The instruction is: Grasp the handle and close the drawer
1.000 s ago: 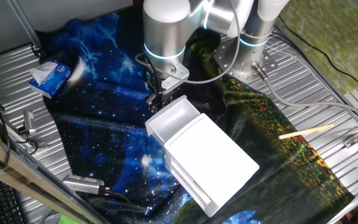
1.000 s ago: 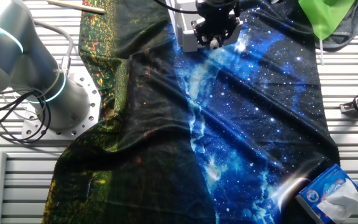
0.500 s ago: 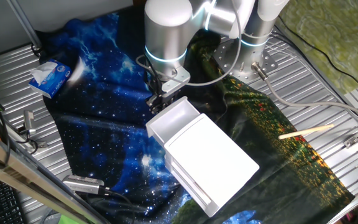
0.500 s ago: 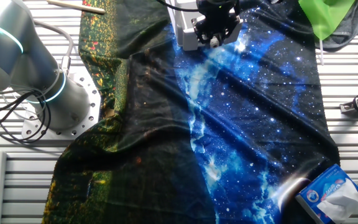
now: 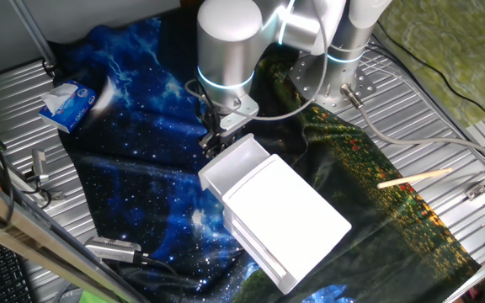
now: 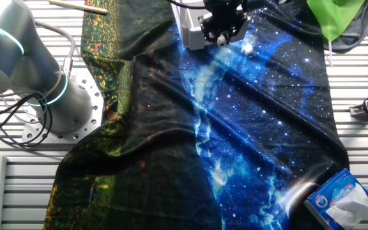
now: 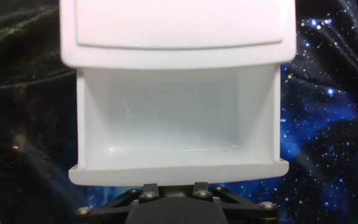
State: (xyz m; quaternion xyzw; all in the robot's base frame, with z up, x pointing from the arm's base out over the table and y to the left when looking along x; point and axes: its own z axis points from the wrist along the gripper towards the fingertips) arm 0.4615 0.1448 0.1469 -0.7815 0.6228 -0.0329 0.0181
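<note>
The white drawer (image 5: 238, 160) stands partly pulled out of the small white cabinet (image 5: 289, 206) on the cloth. Its inside is empty in the hand view (image 7: 179, 118), below the cabinet's top (image 7: 179, 31). My gripper (image 5: 217, 139) is right at the drawer's front panel, with fingers on either side of its middle (image 7: 173, 186). The front rim and my fingers hide the handle in the hand view. In the other fixed view a small white dot sits between my fingers (image 6: 222, 39), next to the drawer's white front (image 6: 192, 35).
A blue starry cloth (image 5: 133, 185) covers the table. A tissue pack (image 5: 70, 103) lies at the far left, also seen in the other fixed view (image 6: 340, 198). A wooden stick (image 5: 415, 177) lies at the right. The arm's base (image 6: 37, 83) and a green cloth (image 6: 334, 19) stand nearby.
My gripper has moved a little toward the cabinet, and the drawer's front has moved with it, slightly inward.
</note>
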